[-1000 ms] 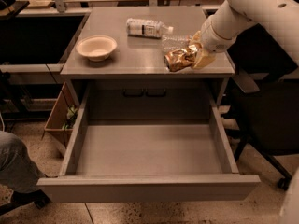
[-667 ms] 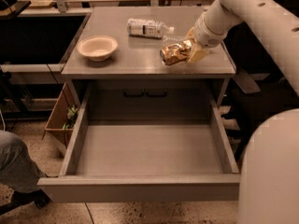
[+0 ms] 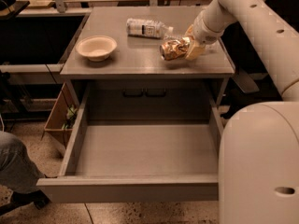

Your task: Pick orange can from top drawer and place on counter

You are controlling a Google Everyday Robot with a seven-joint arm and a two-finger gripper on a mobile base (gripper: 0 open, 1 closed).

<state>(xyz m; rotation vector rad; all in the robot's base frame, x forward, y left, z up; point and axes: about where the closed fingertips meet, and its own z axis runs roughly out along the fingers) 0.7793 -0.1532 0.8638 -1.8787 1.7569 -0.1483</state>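
The orange can (image 3: 173, 49), shiny orange-gold and dented, lies sideways in my gripper (image 3: 186, 48) just above the right part of the counter (image 3: 135, 59). The gripper is opening around the can, with cream fingers (image 3: 194, 50) at its right end. My white arm reaches in from the upper right. The top drawer (image 3: 140, 148) stands pulled wide open below the counter, and its inside is bare.
A cream bowl (image 3: 96, 47) sits on the counter's left part. A clear plastic bottle (image 3: 148, 28) lies on its side at the back, just left of the can. My white base (image 3: 259, 162) fills the lower right. A person's knee (image 3: 14, 164) is at lower left.
My gripper has carried the can back from the counter's front right edge to over its right part, closer to the lying bottle. My base now fills the lower right.
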